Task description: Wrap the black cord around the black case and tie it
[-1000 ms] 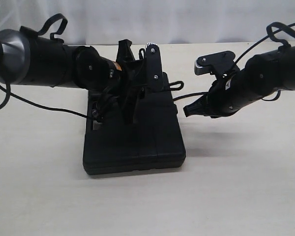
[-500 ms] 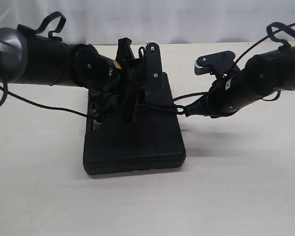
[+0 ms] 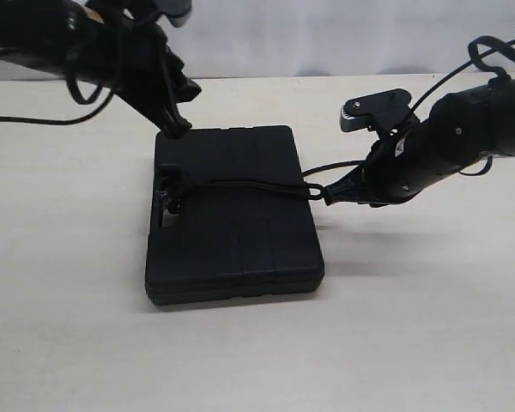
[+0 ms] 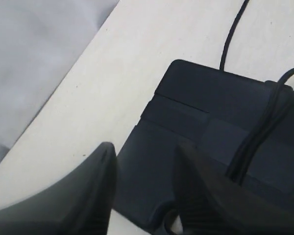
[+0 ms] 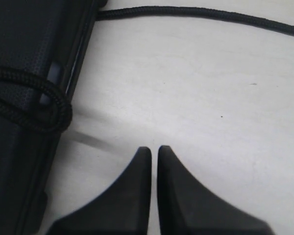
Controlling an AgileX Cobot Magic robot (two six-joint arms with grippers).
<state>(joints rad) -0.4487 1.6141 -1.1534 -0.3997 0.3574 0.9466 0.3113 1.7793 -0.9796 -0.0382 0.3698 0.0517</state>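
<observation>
- The right fingers (image 5: 137, 191) are pressed together with nothing pinched between them. Their tips hang low over the bare surface (image 3: 412, 326), just beside the right edge of the black case (image 3: 240, 249) and not touching it.
- The left fingers (image 4: 100, 186) are spread, and the gap between them is empty. In the exterior view they hang above the case's far left corner, clear of the lid, with their tips pointing down at it.
- The case lies flat on the surface, lid up, roughly in the middle between the two arms. Its long axis runs from the far side of the exterior view to the near side, and its short axis runs left to right.
- The cut-out handle slot (image 3: 162, 221) sits on the case's left edge.
- The black cord (image 3: 249, 184) crosses the lid along the short axis, from left edge to right edge, a little to the far side of the middle. It lies close against the lid.
- At the left edge the cord bunches by the handle slot, but how it is tied there cannot be told.
- At the right edge it forms a small loop that sticks out past the rim, near the right fingers' tips.
- A further strand of the cord leaves the case's right side and trails away over the surface, passing beyond the right fingers.
</observation>
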